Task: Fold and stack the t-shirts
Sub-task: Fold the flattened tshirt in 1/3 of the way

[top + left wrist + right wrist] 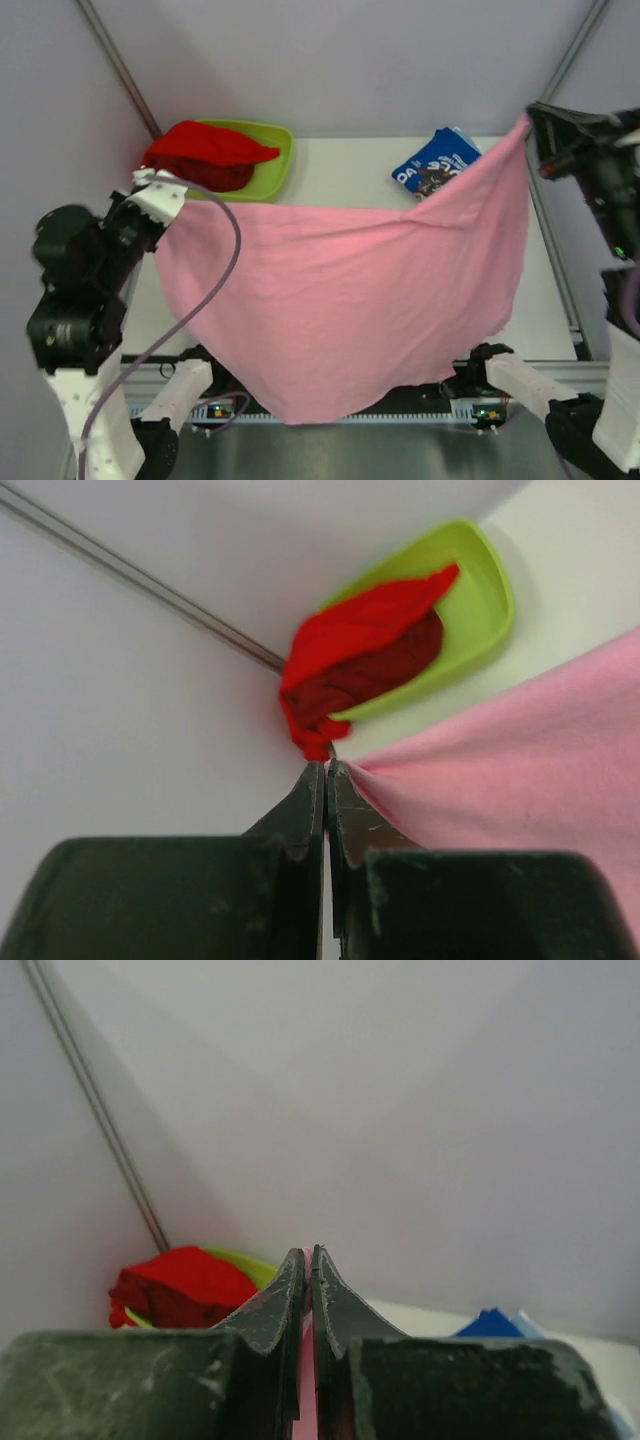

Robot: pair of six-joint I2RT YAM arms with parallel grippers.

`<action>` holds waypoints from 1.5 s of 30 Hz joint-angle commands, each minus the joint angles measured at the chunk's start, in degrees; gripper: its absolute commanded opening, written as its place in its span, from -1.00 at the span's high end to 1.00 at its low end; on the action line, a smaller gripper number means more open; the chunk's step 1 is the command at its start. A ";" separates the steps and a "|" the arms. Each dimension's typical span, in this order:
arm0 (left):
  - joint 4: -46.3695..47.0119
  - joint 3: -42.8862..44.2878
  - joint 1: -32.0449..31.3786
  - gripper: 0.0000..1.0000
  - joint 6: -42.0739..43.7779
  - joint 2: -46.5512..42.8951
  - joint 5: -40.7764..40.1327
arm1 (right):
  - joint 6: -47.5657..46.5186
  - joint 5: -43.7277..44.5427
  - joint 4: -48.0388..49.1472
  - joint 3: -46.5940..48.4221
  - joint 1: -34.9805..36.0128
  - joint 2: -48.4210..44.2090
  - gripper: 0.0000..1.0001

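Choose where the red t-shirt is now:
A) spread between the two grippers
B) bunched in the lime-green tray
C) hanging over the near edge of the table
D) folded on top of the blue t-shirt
B: the red t-shirt lies bunched in the lime-green tray at the far left. The pink t-shirt is the one held up and spread.

Pink shirt [520,770] corner seemingly between closed jaws

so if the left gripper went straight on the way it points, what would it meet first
Probably the red shirt heaped on the tray, straight ahead; depth is unclear.
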 commanded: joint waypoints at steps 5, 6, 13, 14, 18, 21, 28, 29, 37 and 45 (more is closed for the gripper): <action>27.33 -27.62 0.10 1.00 1.71 9.55 -2.49 | 2.55 1.51 13.15 -19.38 -0.19 16.08 1.00; 31.03 -30.87 0.18 1.00 2.15 10.69 -2.49 | 2.55 1.78 14.65 -21.22 -0.19 17.31 1.00; 46.96 -42.68 0.18 1.00 4.87 21.32 -2.75 | 3.16 1.17 18.62 -30.90 -2.82 25.75 1.00; 47.32 -43.12 0.10 1.00 5.40 22.64 -3.02 | 3.43 1.16 18.79 -32.30 -3.00 25.93 1.00; 48.11 -46.36 2.03 1.00 7.68 25.20 -4.16 | 3.87 2.22 19.76 -38.89 -3.35 23.57 1.00; 51.00 -50.75 2.29 1.00 9.97 25.91 -3.46 | 4.57 2.22 20.20 -44.25 -3.35 21.72 1.00; 55.84 -56.13 2.73 1.00 14.36 27.40 -3.72 | 6.68 1.96 20.29 -52.35 -3.26 17.33 1.00; 56.46 -56.65 2.99 1.00 15.41 27.75 -3.90 | 6.77 1.69 20.46 -53.14 -3.26 16.80 1.00; 50.32 -60.25 3.08 1.00 25.70 27.84 1.55 | 7.39 1.08 21.95 -55.96 -3.26 18.46 1.00; 44.28 -60.97 3.00 0.90 32.19 31.53 -1.61 | 7.74 0.38 22.30 -56.75 -3.35 18.64 1.00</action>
